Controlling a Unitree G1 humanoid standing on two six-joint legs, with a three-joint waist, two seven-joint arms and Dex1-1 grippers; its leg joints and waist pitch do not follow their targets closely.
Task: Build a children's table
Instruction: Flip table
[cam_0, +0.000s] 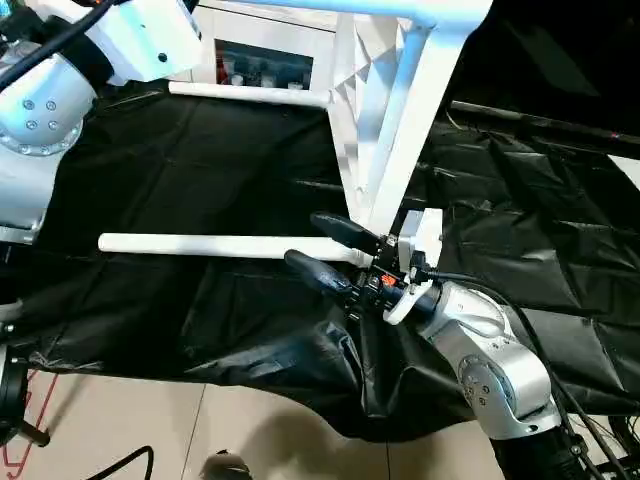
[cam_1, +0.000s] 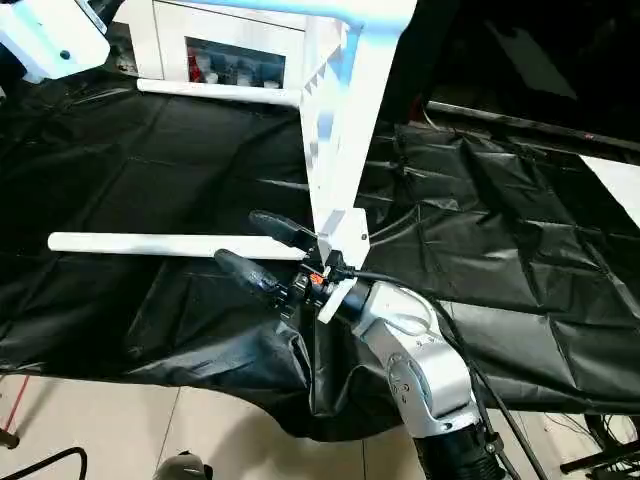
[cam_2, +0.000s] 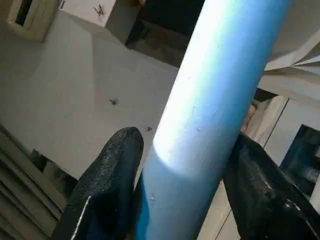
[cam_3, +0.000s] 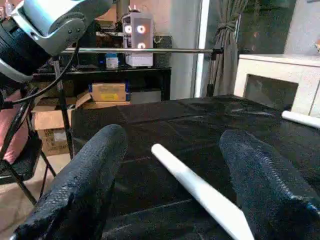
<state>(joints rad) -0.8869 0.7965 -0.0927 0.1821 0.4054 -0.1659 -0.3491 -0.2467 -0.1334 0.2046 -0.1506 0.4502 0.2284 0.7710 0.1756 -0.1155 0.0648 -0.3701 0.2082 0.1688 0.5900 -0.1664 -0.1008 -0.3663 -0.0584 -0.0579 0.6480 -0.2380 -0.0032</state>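
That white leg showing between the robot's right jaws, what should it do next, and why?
Probably close the right gripper on the frame's leg. Its jaws stand open near where the leg joins the frame, so it isn't held yet.

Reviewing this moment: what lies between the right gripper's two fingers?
One white leg of the table frame shows between the fingers of the right gripper, over the black sheet. They stand apart on either side of it, seen in the right wrist view.
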